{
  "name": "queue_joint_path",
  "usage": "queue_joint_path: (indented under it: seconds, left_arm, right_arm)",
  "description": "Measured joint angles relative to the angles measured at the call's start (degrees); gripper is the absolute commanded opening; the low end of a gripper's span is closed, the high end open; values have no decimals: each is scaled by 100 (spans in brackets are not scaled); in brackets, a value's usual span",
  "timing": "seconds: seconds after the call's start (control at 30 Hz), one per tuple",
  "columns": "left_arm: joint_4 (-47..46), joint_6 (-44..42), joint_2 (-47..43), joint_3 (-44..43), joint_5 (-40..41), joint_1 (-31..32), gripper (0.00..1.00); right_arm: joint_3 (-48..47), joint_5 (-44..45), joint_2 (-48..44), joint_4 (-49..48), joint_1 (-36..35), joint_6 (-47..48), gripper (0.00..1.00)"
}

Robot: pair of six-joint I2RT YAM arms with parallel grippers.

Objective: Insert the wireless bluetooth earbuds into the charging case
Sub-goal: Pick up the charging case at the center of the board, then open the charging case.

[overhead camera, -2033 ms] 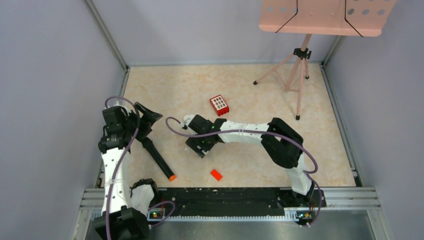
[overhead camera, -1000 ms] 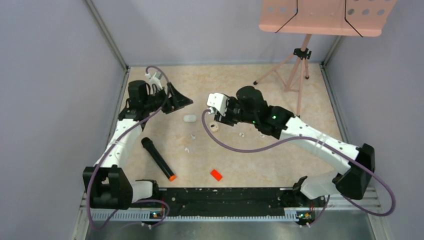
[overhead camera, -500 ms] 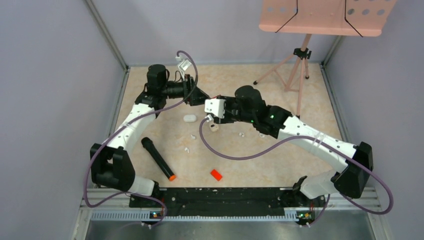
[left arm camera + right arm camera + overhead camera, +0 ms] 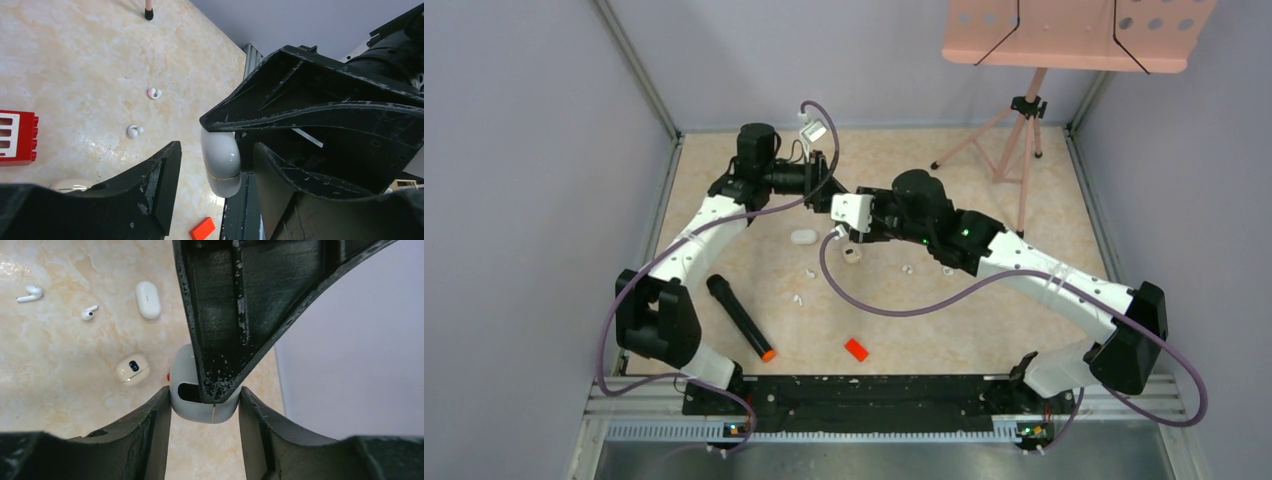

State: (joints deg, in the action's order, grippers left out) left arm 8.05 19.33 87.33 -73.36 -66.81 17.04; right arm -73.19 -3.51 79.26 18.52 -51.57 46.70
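the case (image 4: pixel 192 412) is up off the desk (image 4: pixel 45 410), pinched between the fingers of the right gripper (image 4: pixel 204 400), which is closed on its two sides with jaws only as wide as the case. the left gripper (image 4: pixel 216 150) straddles the same case from the other side. it is part open, with a thin gap on each side, and has no hold on anything. in the top view the two meet at about 11 o'clock of the desk's middle.

the earbuds (image 4: pixel 90 312) lie loose on the desk, none in the case. the right wrist view shows two at about 10 o'clock of the case, and the left wrist view shows two as well.

the step looks like a two-handed grip to get the case open. to do it well, hold the right gripper steady and let the left close squarely on one half, clear of the seam (image 4: pixel 220 176) – across it, the grip would only clamp the case shut. close gently, since the smooth rounded shell could squirt out. then fold the halves apart at whatever hinge it has – not a straight pull.
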Motion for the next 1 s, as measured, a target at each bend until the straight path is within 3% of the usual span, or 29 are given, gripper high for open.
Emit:
queue_joint_path:
  seconds: [0.13,0.23,0.33,0.43,0.5,0.63,0.8,1.0]
  left_arm:
    - [267,-72,197,-168,-33,0,50]
    - [382,-107,284,-262,-142,2,27]
    - [391,-177,313,-354,-245,22,10]
    - [354,-151,339,-372,-291,22,5]
    - [315,-144,361,-372,-304,22,4]
    - [-177,-155,350,-219,-326,22,2]
    - [-1200,-404,39,621,-317,31,2]
    - [-1628,-1419,-503,1062,-179,173,4]
  right_arm:
    - [0,155,0,-223,0,-26,39]
    - [9,247,2,-310,0,-37,41]
    - [20,313,2,-323,0,-79,62]
    - [20,319,2,-310,11,-164,77]
    - [-42,140,4,-103,101,-352,78]
    - [-890,-826,240,1010,802,-1224,72]
    - [-2444,-2356,848,2037,1967,-2203,62]
    - [-2785,-3764,1154,2835,2052,-2236,58]
